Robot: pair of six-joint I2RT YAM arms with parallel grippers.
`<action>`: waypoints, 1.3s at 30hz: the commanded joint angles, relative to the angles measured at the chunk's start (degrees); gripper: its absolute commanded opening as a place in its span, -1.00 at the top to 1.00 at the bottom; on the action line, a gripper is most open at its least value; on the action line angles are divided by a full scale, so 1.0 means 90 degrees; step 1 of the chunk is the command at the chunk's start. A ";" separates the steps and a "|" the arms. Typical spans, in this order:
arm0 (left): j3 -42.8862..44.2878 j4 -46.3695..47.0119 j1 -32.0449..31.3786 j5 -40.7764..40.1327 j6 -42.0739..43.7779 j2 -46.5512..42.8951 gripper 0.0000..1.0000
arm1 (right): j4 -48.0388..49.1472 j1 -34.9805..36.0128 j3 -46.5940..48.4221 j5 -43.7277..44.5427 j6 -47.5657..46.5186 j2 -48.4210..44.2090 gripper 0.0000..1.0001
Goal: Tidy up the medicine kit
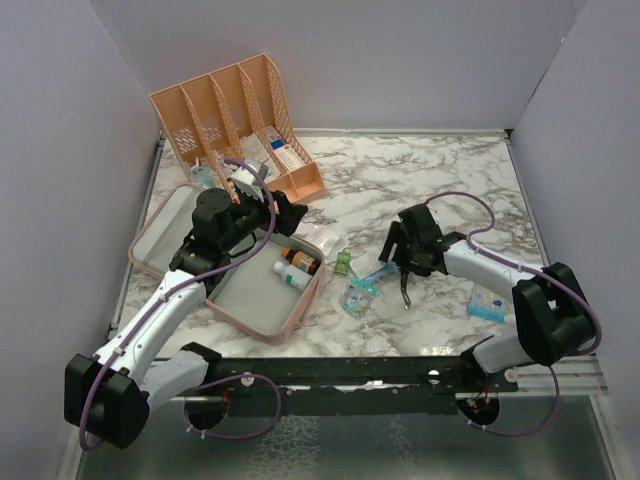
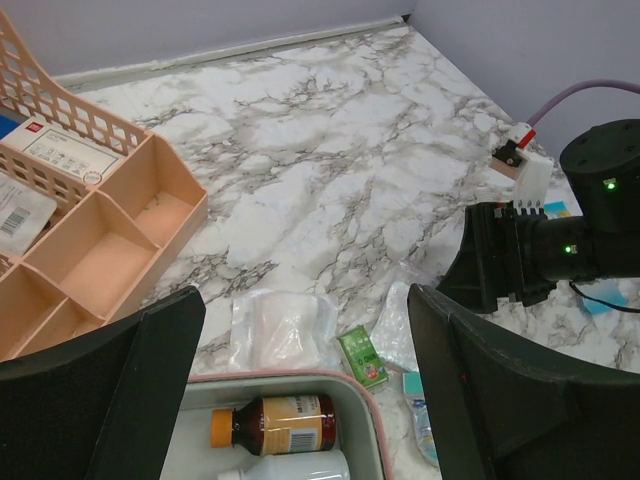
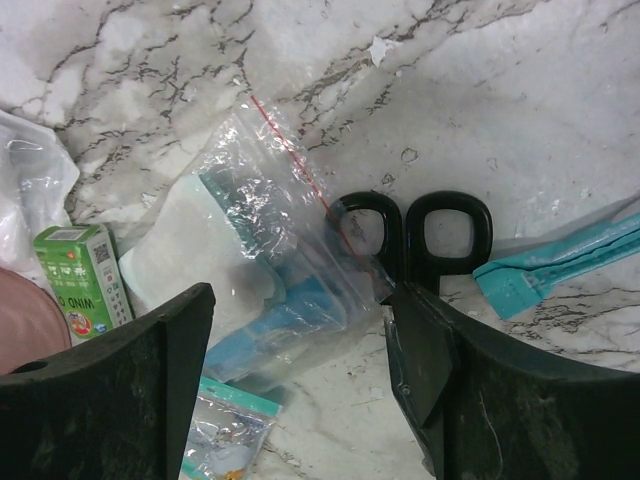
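The medicine kit, a pink zip case with grey-green lining, lies open at the left; its base rim (image 1: 300, 312) also shows in the left wrist view (image 2: 372, 402). A brown bottle (image 2: 275, 422) and a white bottle (image 2: 295, 466) lie inside. My left gripper (image 1: 288, 213) (image 2: 303, 325) is open and empty above the base's far edge. My right gripper (image 1: 400, 264) (image 3: 300, 305) is open, low over a clear zip bag with a blue item (image 3: 270, 265) (image 1: 371, 279). Black scissors (image 3: 425, 232) lie against its right finger.
A peach slotted organizer (image 1: 240, 115) stands at the back left. A small green box (image 1: 343, 263) (image 2: 362, 357) (image 3: 85, 272), a clear white-filled bag (image 2: 280, 328), a small printed bag (image 1: 357, 301) and a teal pack (image 1: 487, 303) lie on the marble.
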 commanded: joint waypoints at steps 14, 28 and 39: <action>-0.0109 0.0079 0.0015 -0.0283 0.0041 0.0004 -0.73 | 0.0720 -0.0051 -0.0047 0.0417 0.0419 0.0407 0.06; -0.0115 0.0053 0.0012 -0.0328 0.0052 0.0029 -0.73 | 0.1063 -0.0051 0.0196 0.0418 -0.0756 0.0598 0.00; -0.0129 0.0049 0.0015 -0.0353 0.0067 0.0032 -0.73 | 0.1524 -0.0056 0.0343 0.0725 -0.1411 0.0794 0.37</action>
